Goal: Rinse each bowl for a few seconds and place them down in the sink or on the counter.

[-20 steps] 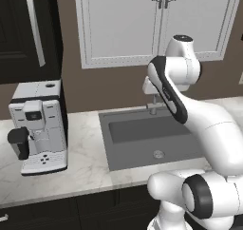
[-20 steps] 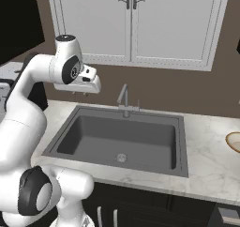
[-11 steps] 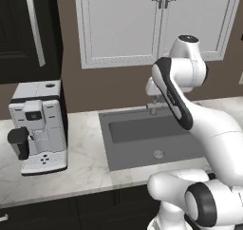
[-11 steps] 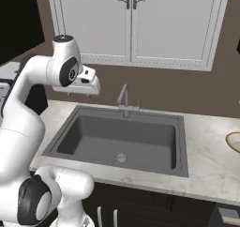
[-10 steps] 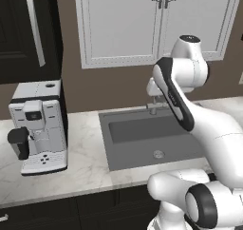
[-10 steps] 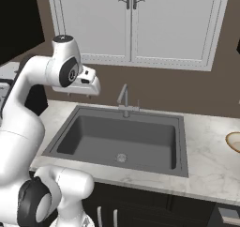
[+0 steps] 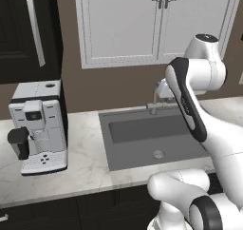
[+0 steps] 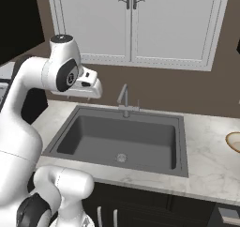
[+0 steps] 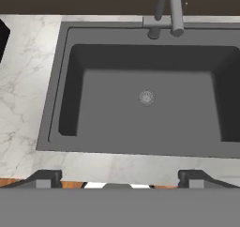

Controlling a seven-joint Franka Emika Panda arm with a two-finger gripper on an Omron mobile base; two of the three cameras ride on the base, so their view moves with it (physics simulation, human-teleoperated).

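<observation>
The arm has moved since a second ago: in the left base view the wrist and hand have shifted to the right, and the hand is still high above the sink's left side. The gripper [image 9: 120, 177] looks straight down, its two dark fingertips [image 9: 44, 178] standing wide apart with nothing between them.

Below it the hand view lays out the whole sink [image 9: 65, 80], with the round drain [image 9: 146, 97] in the middle of its floor and the faucet [image 9: 174, 12] at the far rim. Water, if any runs, is too faint to tell.

From the right base view the hand [image 8: 86, 85] hangs left of the faucet [image 8: 123, 99], and a tan bowl [image 8: 234, 141] sits on the counter [image 8: 211, 151] well to the right of the sink [image 8: 178, 141], cut off by the picture's edge. I can make out just this one bowl.

On the left base view a coffee machine [image 7: 40, 124] stands on the counter [image 7: 85, 162] left of the sink [image 7: 105, 138], while the arm's forearm hides most of the hand.
</observation>
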